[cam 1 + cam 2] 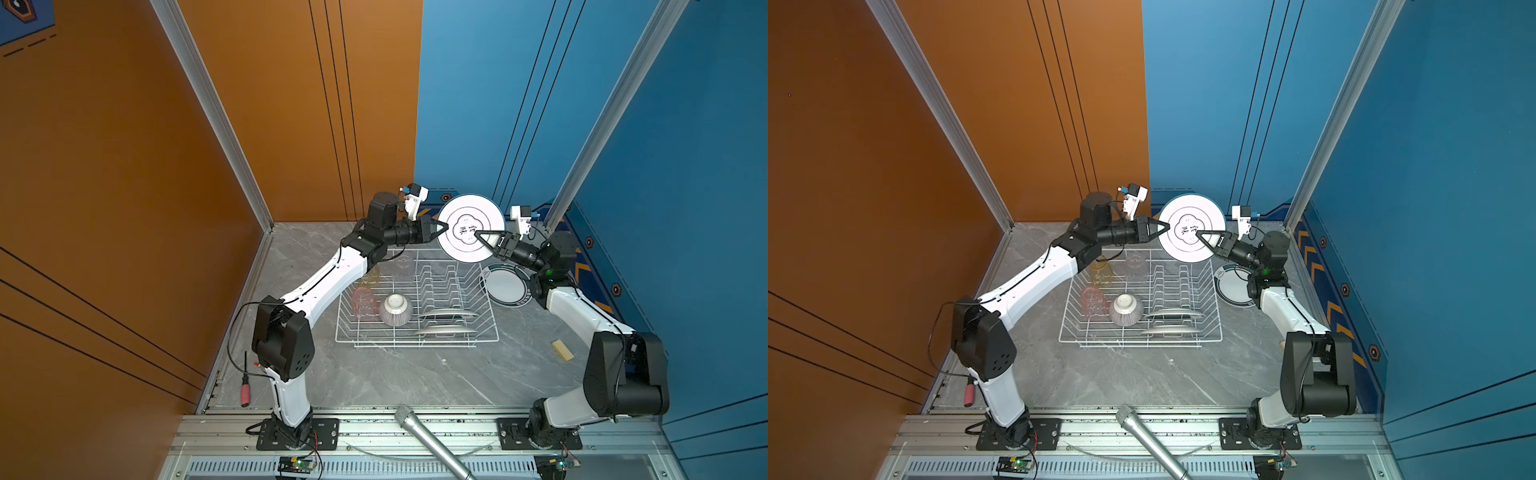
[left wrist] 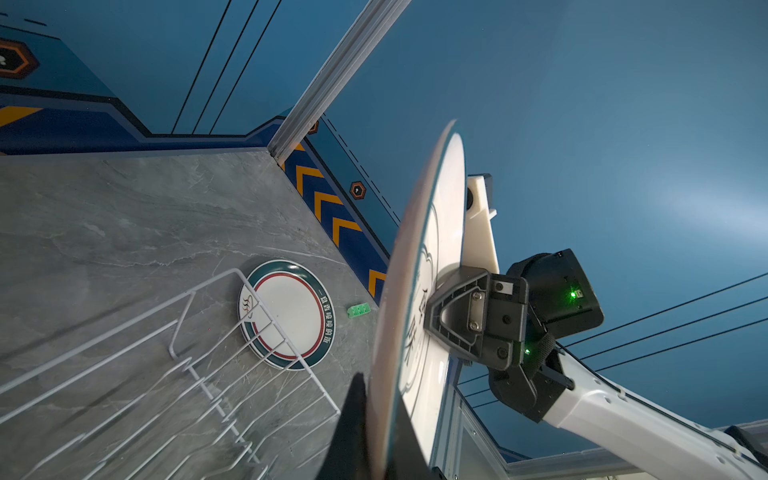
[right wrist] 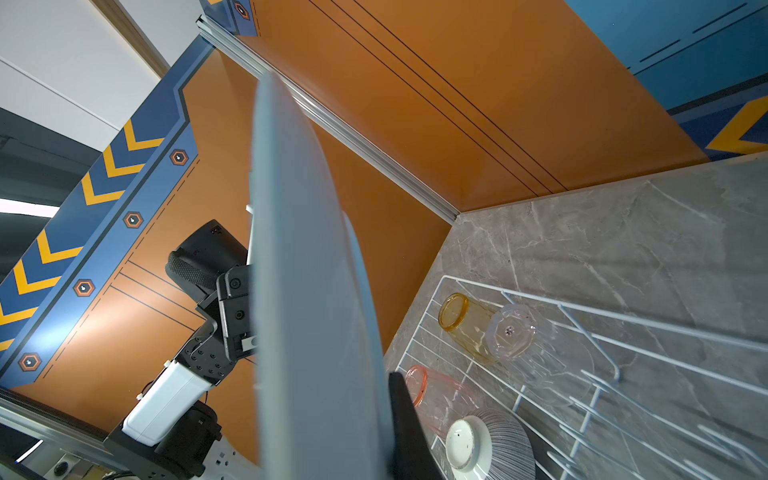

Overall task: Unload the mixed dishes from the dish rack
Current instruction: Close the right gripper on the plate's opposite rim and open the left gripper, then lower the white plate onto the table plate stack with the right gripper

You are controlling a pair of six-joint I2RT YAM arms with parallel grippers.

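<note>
Grey marble tabletop (image 1: pixel 374 374) in front of me, orange wall (image 1: pixel 124 166) on my left, blue wall (image 1: pixel 685 208) on my right, alu post (image 1: pixel 216 120) btwn wall panels. Red-handled screwdriver (image 1: pixel 246 392) lies at the table's front-left edge. Wooden block (image 1: pixel 562 350) sits on the right side. Silver mic (image 1: pixel 432 442) lies across the front rail (image 1: pixel 365 432), head twd the table. Small green block (image 2: pixel 358 310) sits near the chevron strip.
</note>
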